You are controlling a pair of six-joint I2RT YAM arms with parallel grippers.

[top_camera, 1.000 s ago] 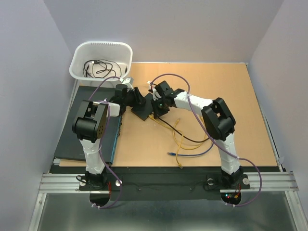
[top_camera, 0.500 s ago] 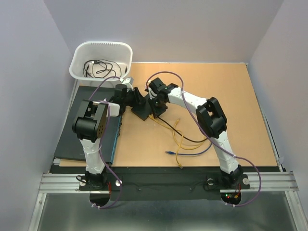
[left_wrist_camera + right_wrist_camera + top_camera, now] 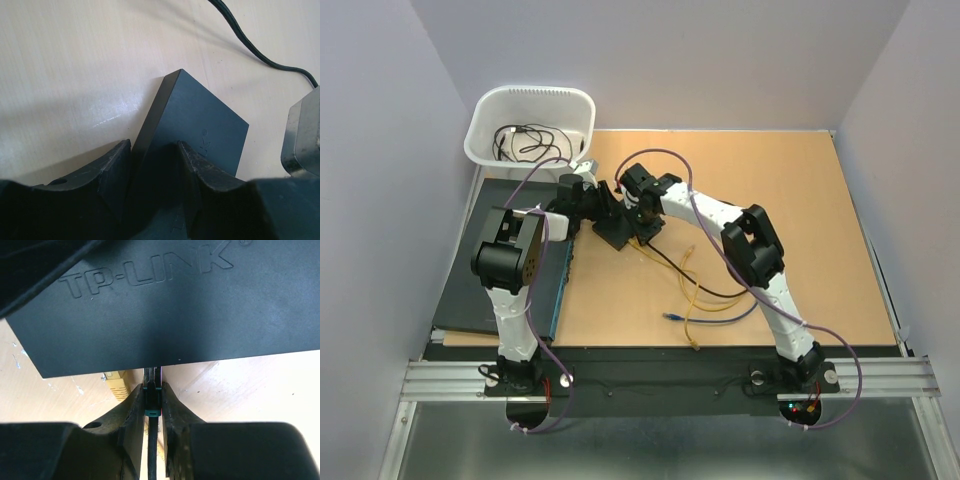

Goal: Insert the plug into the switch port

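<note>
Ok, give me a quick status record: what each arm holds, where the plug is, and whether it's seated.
left fingers: closed on both sides of the black switch
right fingers: pinching the plug, black cable running back between them
plug position: tip at the switch's long edge
seated: cannot tell, port face hidden
nearby: yellow plug lying by that same edge

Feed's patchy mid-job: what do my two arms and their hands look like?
The left arm and right arm both have white links with chunky black joint housings, and a purple cable loops loosely along each. The left hand and right hand are matte black, thick and moulded, tapering toward the tips. Small red and green lights glow at the right arm's base.
</note>
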